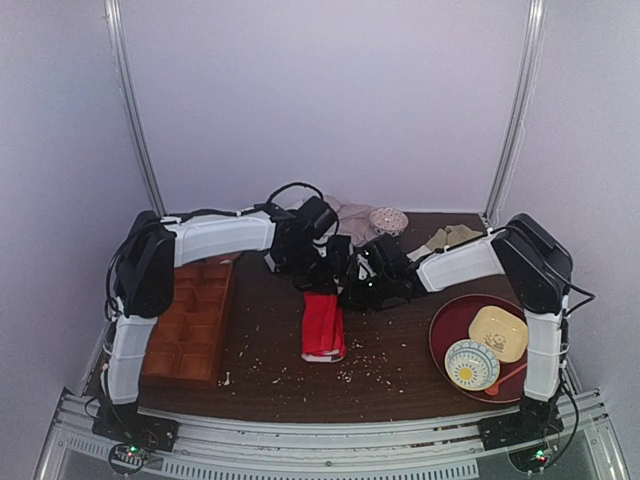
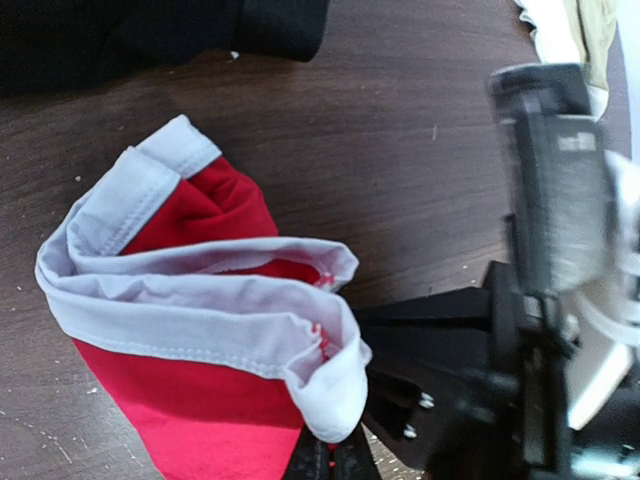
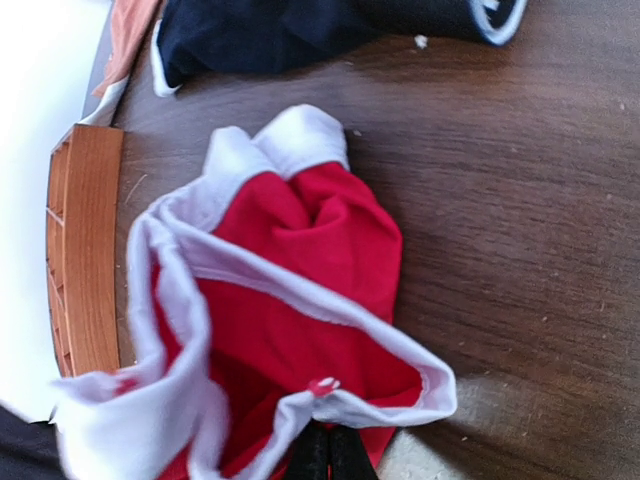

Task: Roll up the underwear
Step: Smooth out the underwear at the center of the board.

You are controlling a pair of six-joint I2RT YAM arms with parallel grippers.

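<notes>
Nothing readable on the underwear [image 3: 290, 290] or elsewhere; white marks on black briefs [image 3: 260, 35], upper right of right wrist view, too blurred.

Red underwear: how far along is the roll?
Done: the underwear lies folded into a narrow strip on the table. In hand: left claw and right claw both pinch the white waistband at the far end, lifted and curled. Left: rolling the strip; most of it lies flat.
</notes>
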